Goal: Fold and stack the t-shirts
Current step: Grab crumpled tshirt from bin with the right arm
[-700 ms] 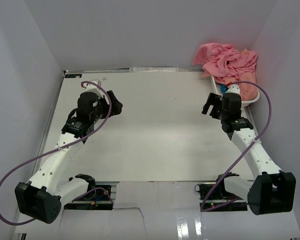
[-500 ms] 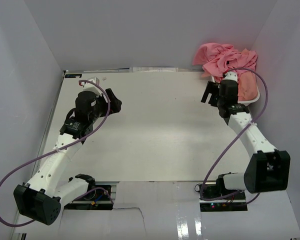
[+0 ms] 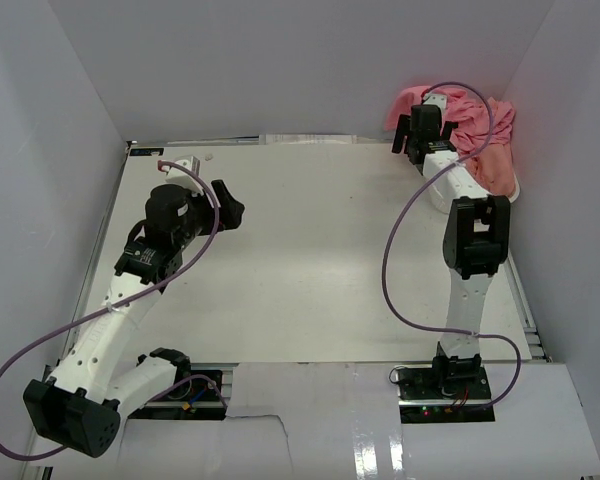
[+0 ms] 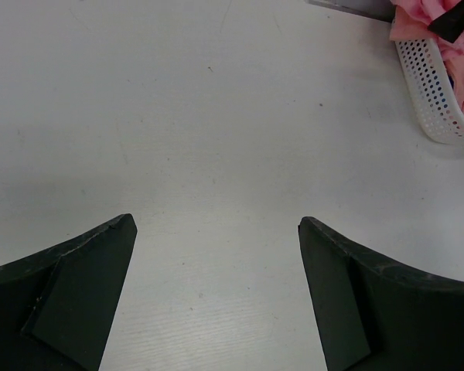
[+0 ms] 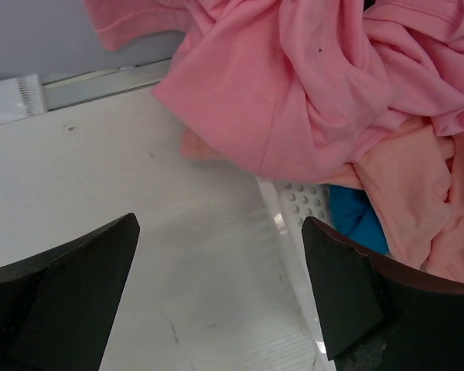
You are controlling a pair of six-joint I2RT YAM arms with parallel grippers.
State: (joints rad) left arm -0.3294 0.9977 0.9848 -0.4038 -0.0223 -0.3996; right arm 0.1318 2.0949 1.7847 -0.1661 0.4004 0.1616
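T-shirts [image 5: 294,93], likely limp, light and tangle-prone, spill over the white basket [image 5: 298,202], the right gripper [image 5: 218,232] gaping empty just beside it, best pinching an overhanging pink fold; the left gripper [image 4: 216,228], likewise wide and empty, sits well apart

The top external view looks steeply down from above and behind the arm bases [image 3: 450,385], taking in the whole tabletop [image 3: 310,260]. The left wrist view sits high behind the left end effector [image 4: 216,222] and faces forward over the tabletop, with the white basket [image 4: 429,85] far ahead to its right. The right wrist view sits close behind the right end effector [image 5: 220,222], with the t-shirts [image 5: 294,93] and basket just ahead of it. All three views share that basket corner.
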